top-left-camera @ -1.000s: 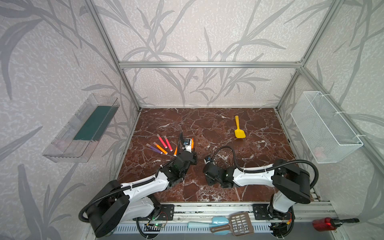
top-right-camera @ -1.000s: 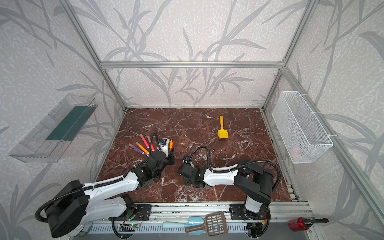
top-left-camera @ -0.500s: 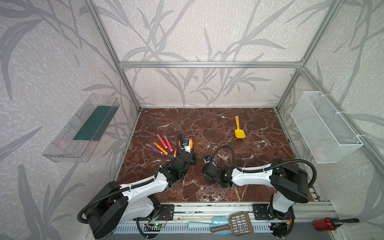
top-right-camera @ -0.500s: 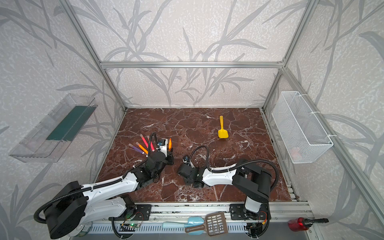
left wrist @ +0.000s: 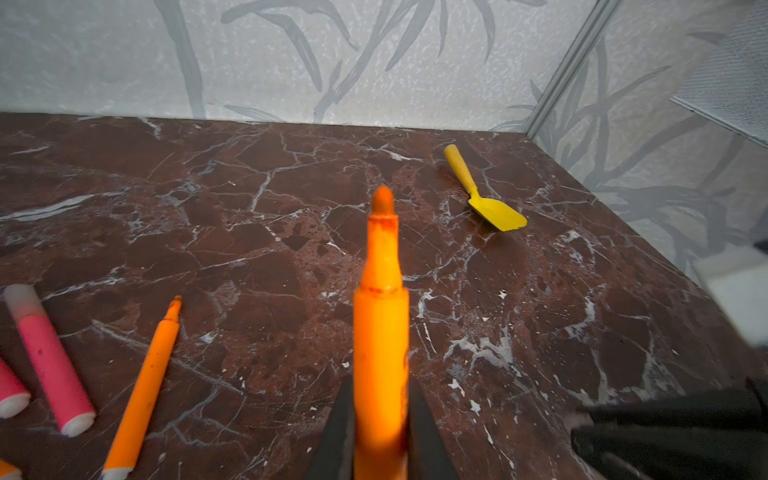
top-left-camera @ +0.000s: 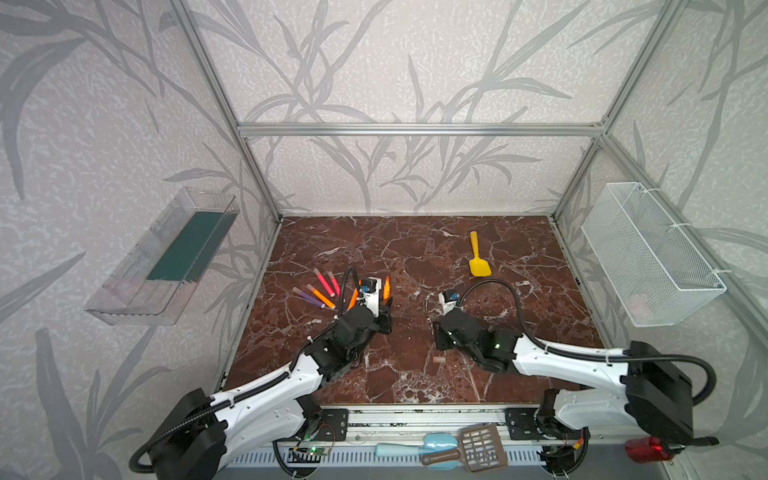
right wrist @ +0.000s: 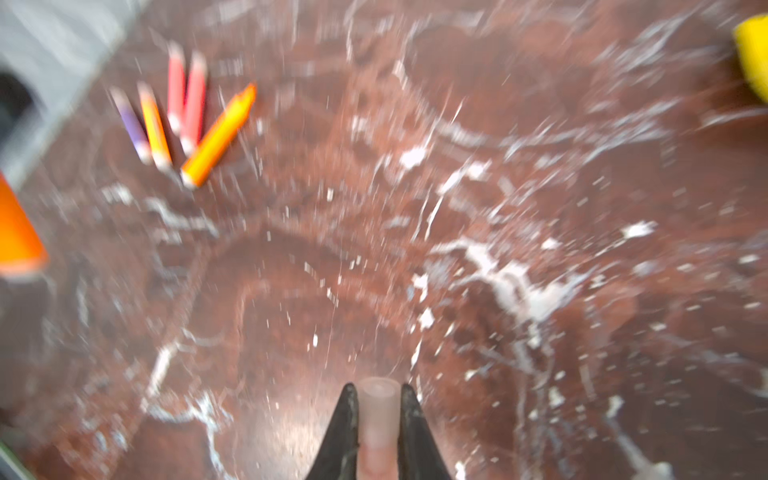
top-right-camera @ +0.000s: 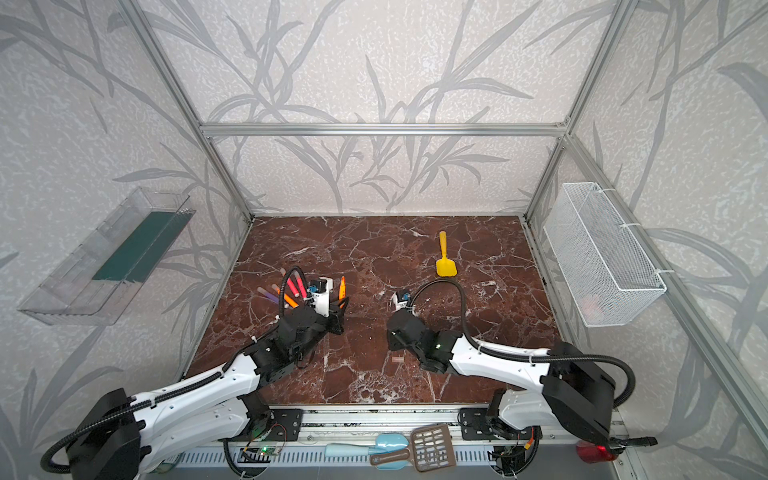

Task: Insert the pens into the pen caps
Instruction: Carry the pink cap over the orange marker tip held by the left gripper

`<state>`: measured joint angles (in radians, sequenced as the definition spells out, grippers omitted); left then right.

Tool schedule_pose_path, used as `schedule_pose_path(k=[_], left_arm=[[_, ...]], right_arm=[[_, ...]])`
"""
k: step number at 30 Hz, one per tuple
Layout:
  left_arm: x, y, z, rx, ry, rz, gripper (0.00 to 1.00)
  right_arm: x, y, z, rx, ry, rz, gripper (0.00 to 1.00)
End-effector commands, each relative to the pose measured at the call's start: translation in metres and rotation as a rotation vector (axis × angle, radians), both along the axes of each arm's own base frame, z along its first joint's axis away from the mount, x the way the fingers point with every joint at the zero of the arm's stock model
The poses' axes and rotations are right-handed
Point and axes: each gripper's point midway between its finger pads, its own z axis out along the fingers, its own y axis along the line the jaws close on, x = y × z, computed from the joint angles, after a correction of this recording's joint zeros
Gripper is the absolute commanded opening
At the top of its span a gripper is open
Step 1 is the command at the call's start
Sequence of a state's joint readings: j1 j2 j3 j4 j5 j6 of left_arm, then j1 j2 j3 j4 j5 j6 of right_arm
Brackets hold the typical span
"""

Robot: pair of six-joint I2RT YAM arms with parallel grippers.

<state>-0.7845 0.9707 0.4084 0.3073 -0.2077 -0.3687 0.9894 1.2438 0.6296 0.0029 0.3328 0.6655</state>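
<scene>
**Cap pinched, pen held upright**

In both top views my right gripper [top-left-camera: 435, 334] has shifted toward the yellow shovel [top-left-camera: 478, 259] since a second ago. Then it was part open, now it is clenched. My left gripper [top-left-camera: 384, 307], well left of the shovel, has not moved. A loose cap [top-left-camera: 438, 359] lies on the marble, nearer the front than the shovel.

Left wrist: I grasp the orange pen [left wrist: 380, 332], its darker-stained tip pointing up, left of the shovel.

Right wrist, blurred: I pinch a translucent pinkish held cap [right wrist: 376, 411]. Five loose pens [right wrist: 176, 120] lie fanned, far from the shovel.
</scene>
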Motion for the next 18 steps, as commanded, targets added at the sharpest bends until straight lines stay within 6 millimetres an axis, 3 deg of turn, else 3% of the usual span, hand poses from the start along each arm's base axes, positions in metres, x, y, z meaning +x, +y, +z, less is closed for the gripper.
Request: schedule_pose_path(k=[1,6,12,18], left_arm=[[-0.018,-0.022,0.005,-0.035,-0.003,-0.170,0.00],[-0.035,-0.046,0.013,-0.072,-0.018,-0.325,0.00],[-0.049,-0.079,0.009,-0.006,-0.060,-0.418,0.00],[-0.063,-0.110,0.001,0.071,-0.087,-0.502,0.00]], right_arm=[[0.017,-0.021,0.030,0.110,-0.092,-0.070,0.01],[0.023,-0.056,0.068,0.173,-0.202,-0.137,0.01],[0.030,-0.088,0.087,0.250,-0.244,-0.201,0.01],[0.031,-0.088,0.103,0.318,-0.257,-0.169,0.00]])
